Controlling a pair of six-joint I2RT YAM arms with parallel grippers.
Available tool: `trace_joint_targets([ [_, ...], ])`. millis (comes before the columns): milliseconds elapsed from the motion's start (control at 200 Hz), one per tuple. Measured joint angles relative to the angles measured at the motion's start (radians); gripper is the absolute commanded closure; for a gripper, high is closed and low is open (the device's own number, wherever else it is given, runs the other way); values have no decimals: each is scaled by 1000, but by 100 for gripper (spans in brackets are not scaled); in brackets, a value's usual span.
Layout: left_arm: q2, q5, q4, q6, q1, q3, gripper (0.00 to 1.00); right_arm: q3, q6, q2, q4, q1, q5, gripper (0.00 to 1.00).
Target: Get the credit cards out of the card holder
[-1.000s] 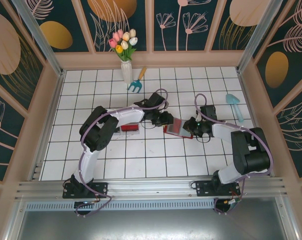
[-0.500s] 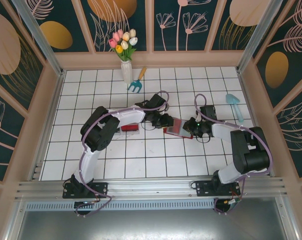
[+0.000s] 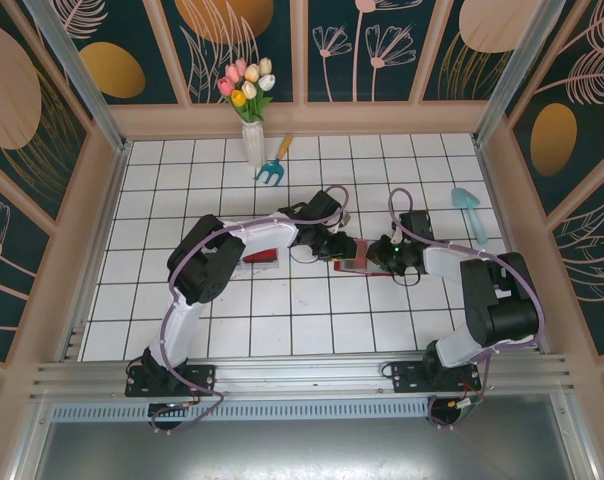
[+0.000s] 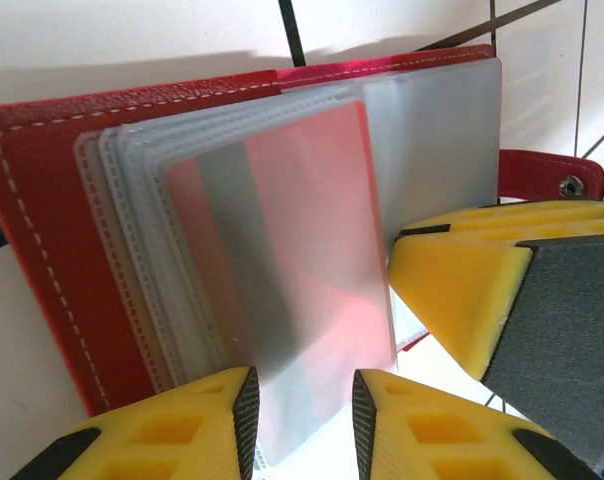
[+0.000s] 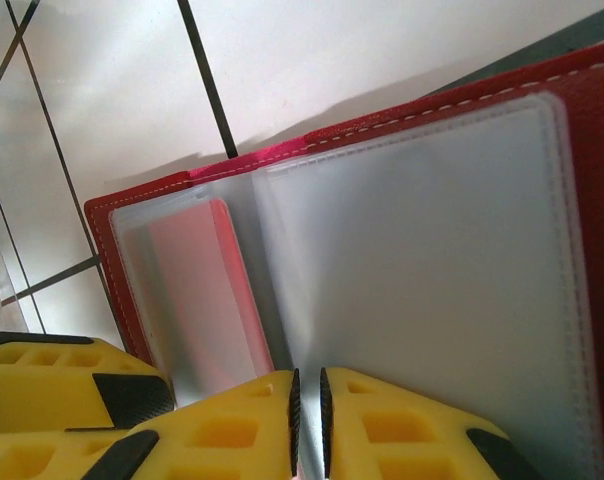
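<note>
"Where was the card holder (image 3: 354, 263)?"

"Lying spread on the white tiled table (image 3: 182, 300), about the middle, with an arm at each side of it."

"And the left gripper (image 4: 304, 400)?"

"Its fingers stood apart, one on each side of a frosted sleeve (image 4: 282, 300). A pinkish-red card (image 4: 322, 200) showed through the sleeve. I couldn't tell whether they pressed on it."

"The right gripper (image 5: 307, 400)?"

"Its fingers were all but touching. They nipped the edge of a clear page (image 5: 432, 250) of the holder."
</note>
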Motion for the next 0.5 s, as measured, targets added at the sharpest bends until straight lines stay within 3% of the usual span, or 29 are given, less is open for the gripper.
trace_joint_targets([
  [255,0,21,23,-9,0,0,67,0,0,7,5,3,0,83],
  [500,0,-81,-28,-12,0,19,68,0,0,11,8,3,0,83],
])
